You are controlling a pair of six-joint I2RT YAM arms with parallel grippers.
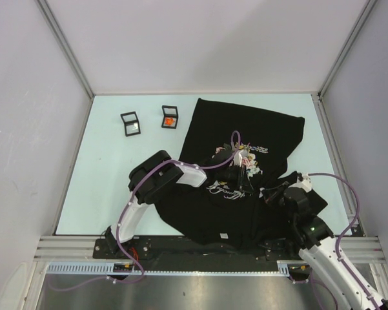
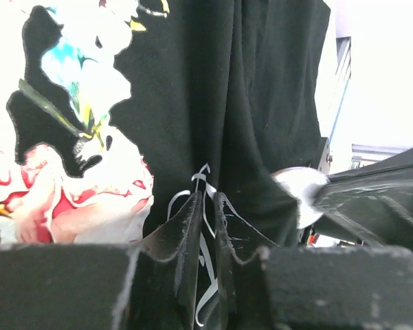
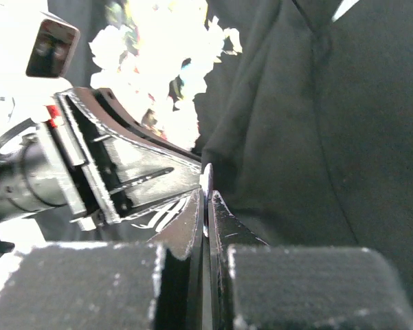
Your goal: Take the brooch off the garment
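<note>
Pinching the shirt [image 2: 261, 103] with our almost closed left gripper [image 2: 207, 214], we should tug the brooch [image 2: 297, 190], squeezed in our closed right gripper [image 3: 206, 206], slowly toward 4 o'clock.

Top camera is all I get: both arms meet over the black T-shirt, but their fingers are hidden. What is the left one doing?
Observer: The left gripper pinches a fold of the black T-shirt, right at the white lettering.
Operator: And the right one?
Observer: The right gripper is shut on a thin silver disc, possibly the brooch.
Operator: Where is that disc?
Observer: In the left wrist view, just right of the pinched fold; the flower print lies to the fold's left.
</note>
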